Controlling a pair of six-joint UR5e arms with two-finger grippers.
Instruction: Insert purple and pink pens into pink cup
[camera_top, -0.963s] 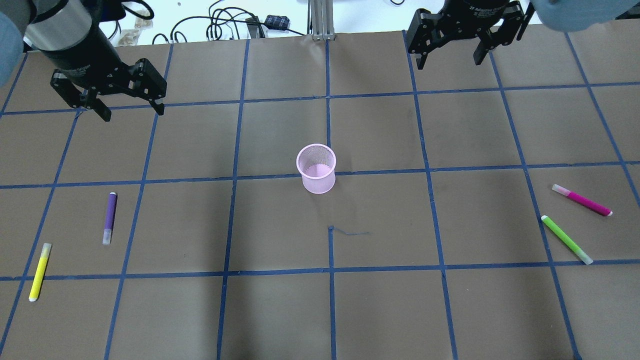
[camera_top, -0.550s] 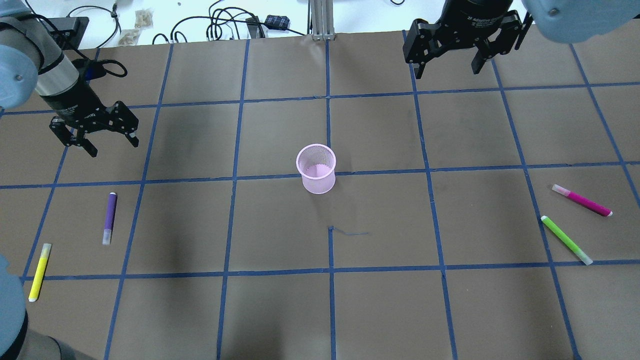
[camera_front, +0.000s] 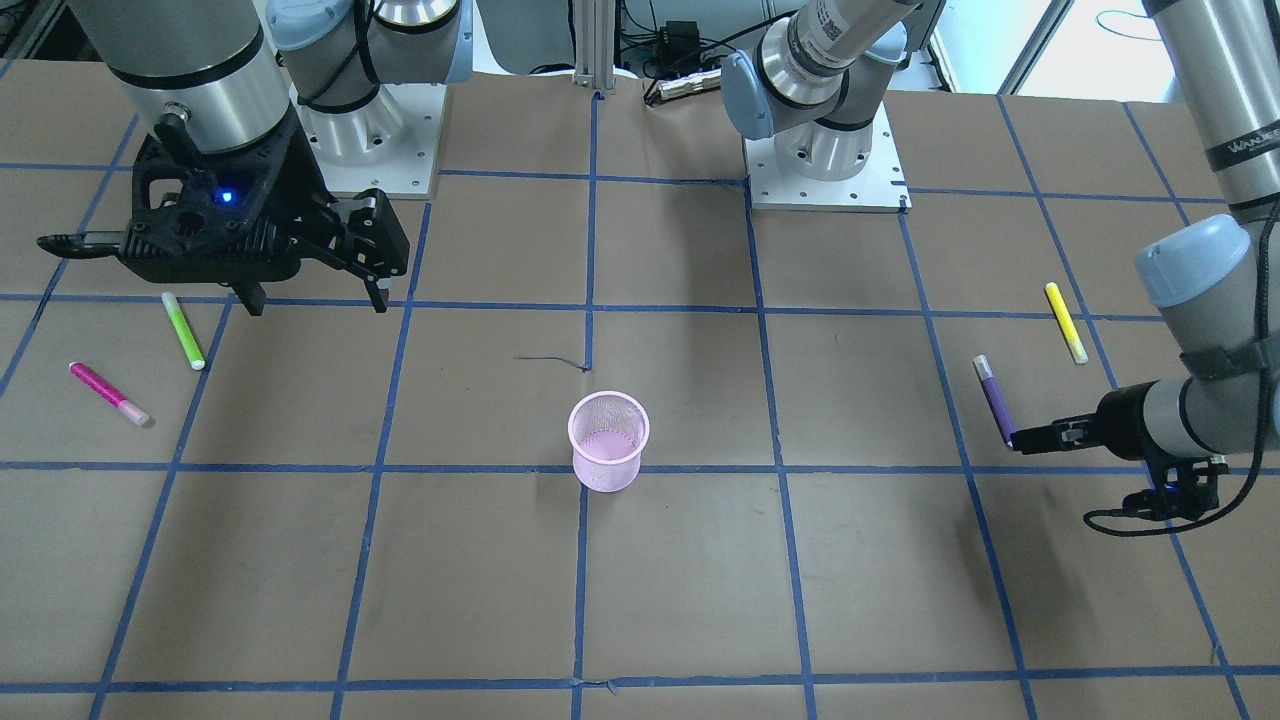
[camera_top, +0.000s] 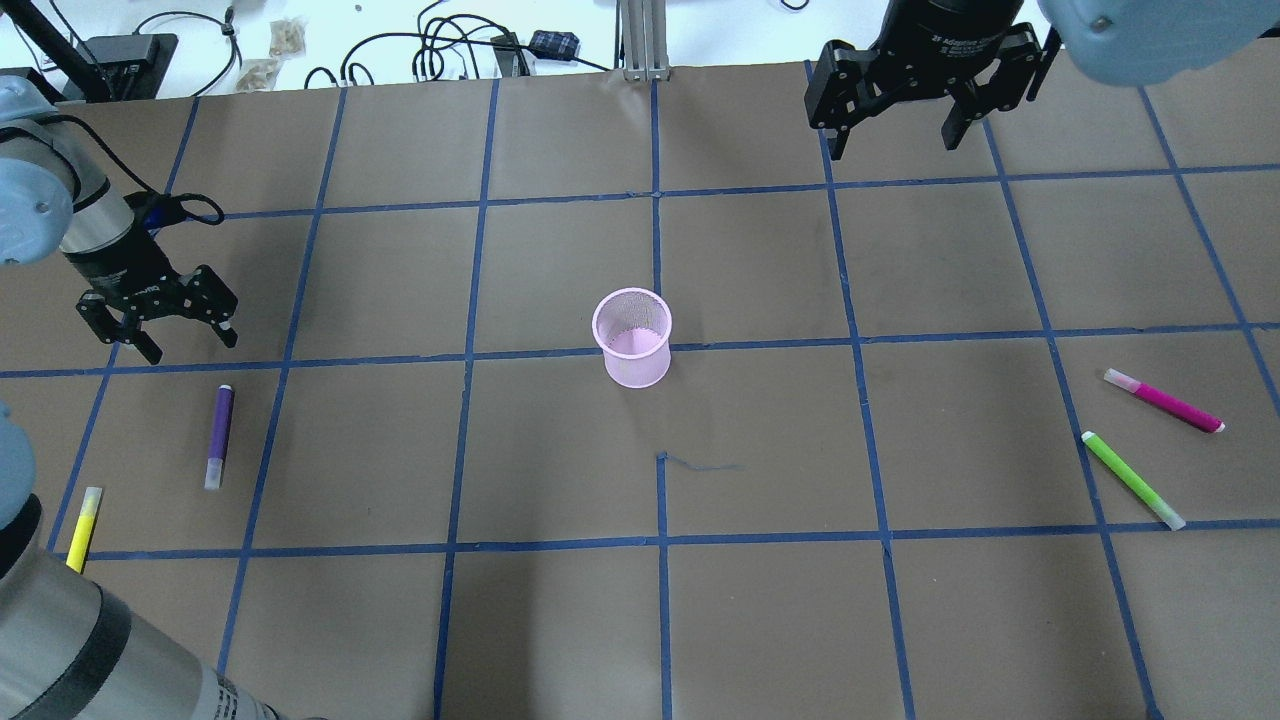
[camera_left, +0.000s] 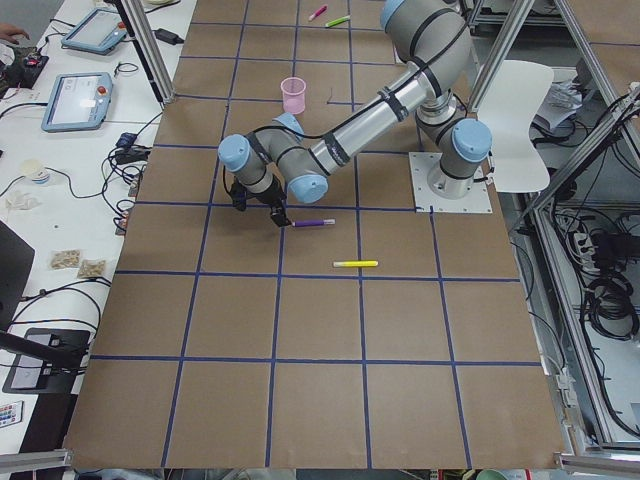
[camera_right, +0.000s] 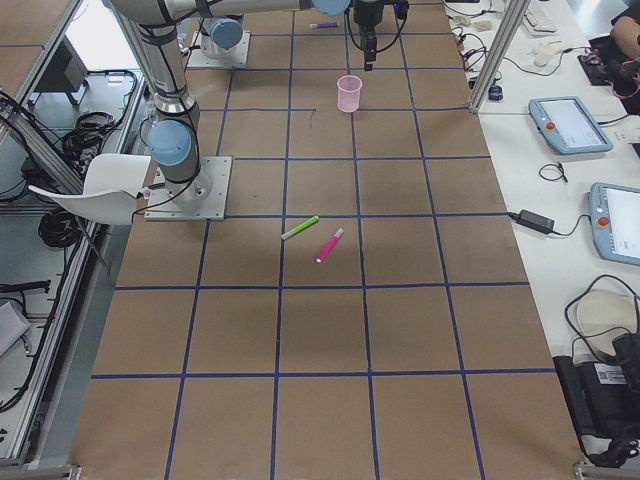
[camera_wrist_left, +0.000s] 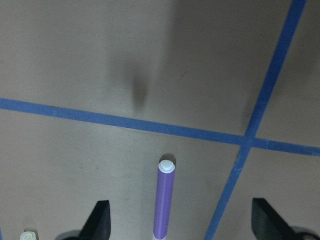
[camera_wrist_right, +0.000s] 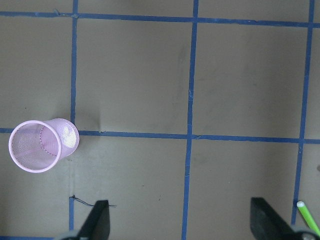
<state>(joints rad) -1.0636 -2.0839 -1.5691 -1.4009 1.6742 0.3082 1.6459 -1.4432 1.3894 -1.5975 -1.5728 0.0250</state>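
Since the purple pen (camera_top: 220, 436) lies at the left, just nearer than the left gripper (camera_top: 188, 342), long axis running near-to-far, this wide-open gripper is closer than the right gripper (camera_top: 893, 135).

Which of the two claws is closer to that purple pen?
Left. The left gripper hangs open just beyond one end of the purple pen. The right gripper hangs far off, on the other side of the pink cup.

Four pens: purple (camera_top: 219, 437), pink (camera_top: 1165, 400), yellow (camera_top: 86, 520), green (camera_top: 1133, 479). One cup (camera_top: 637, 370).
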